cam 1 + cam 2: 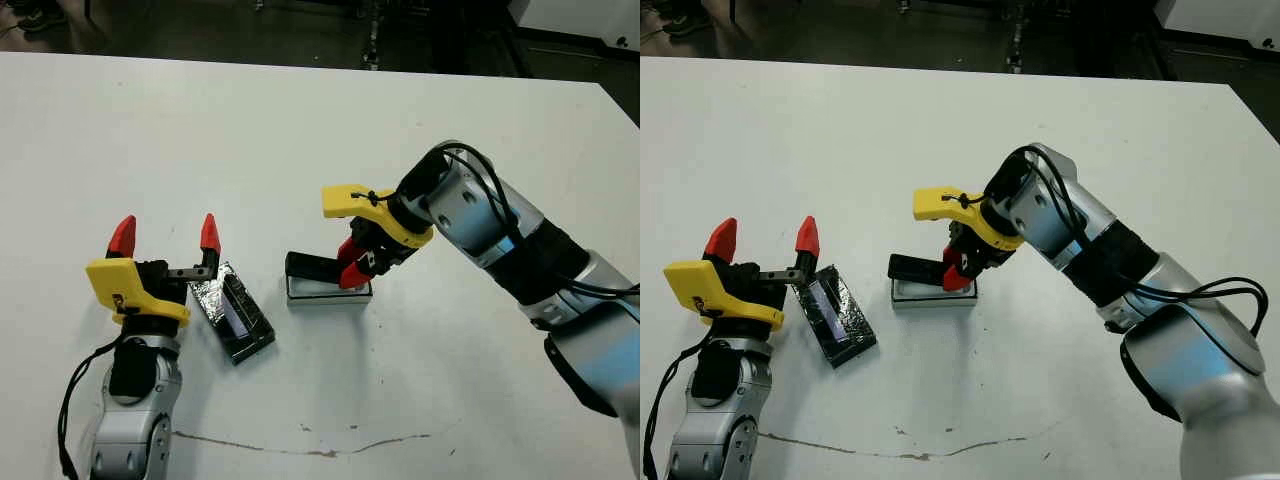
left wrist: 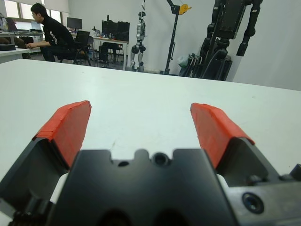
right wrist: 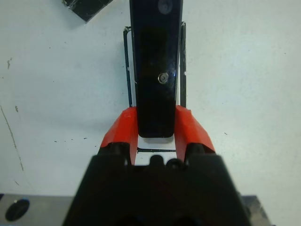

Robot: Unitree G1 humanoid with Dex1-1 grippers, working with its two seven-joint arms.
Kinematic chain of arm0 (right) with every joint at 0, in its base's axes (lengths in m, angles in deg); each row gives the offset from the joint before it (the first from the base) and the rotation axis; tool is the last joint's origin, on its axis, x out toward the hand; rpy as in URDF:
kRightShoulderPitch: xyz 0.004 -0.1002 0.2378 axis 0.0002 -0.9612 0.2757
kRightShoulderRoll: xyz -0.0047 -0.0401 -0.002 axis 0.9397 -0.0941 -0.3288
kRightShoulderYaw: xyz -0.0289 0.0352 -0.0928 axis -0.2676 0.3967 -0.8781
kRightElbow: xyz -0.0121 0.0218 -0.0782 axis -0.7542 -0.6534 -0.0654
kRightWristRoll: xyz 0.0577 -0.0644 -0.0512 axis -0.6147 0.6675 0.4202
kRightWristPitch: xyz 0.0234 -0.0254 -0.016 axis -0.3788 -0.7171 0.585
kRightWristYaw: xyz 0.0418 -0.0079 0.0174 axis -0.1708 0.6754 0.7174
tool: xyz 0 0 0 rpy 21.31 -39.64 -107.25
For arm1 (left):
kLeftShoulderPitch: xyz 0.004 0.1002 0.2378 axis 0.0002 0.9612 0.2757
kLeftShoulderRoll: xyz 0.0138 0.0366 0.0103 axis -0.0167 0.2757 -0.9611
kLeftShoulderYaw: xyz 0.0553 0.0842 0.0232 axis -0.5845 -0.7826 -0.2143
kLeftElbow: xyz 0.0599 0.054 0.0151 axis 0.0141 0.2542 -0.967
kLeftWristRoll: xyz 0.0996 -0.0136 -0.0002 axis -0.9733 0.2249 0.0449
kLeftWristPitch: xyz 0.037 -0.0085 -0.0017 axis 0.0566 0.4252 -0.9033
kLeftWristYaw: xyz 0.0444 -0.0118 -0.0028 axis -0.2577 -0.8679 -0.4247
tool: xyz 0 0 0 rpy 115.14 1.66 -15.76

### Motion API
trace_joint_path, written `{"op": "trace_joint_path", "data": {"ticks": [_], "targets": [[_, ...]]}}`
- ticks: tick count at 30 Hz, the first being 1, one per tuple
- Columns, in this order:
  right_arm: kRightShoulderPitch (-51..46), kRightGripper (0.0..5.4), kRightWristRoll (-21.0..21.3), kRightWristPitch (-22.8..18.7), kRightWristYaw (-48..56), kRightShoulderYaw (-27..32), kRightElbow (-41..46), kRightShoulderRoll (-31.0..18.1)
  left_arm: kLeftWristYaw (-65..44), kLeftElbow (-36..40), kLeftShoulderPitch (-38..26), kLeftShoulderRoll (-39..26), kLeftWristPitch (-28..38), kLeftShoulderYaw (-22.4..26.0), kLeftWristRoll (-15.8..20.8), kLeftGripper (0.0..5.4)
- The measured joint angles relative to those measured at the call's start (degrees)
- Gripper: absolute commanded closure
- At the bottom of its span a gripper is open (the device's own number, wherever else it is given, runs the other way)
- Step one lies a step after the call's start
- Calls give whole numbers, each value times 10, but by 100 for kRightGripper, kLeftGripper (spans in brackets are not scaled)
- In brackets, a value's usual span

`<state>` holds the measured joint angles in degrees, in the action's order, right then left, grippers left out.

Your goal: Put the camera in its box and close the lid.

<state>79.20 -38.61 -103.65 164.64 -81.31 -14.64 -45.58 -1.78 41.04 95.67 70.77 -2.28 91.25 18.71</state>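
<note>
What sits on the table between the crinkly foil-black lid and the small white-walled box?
Nothing: in the left eye view, only bare white table separates the lid from the box.

The two head views look steeply down on the tabletop [image 1: 300, 120] and share nearly all of it, the left wrist view looks level across it toward the room, and the right wrist view looks closely down onto the box [image 3: 181, 70].

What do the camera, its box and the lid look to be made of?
Camera: glossy black, probably plastic or glass; it mirrors light. Box: white walls with a thin dark rim, likely card or plastic; hard to tell. Lid: black with a crinkly silvery shine, foil-like.
</note>
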Motion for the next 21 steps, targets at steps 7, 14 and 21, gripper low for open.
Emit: {"op": "trace_joint_path", "data": {"ticks": [7, 14, 21], "targets": [[0, 373, 1, 0, 0, -4, -10, 0, 0, 0, 0, 0, 0, 0, 0, 0], [0, 373, 5, 8, 0, -4, -21, 0, 0, 0, 0, 0, 0, 0, 3, 0], [0, 373, 10, 24, 0, -5, -32, 0, 0, 0, 0, 0, 0, 0, 5, 0]]}}
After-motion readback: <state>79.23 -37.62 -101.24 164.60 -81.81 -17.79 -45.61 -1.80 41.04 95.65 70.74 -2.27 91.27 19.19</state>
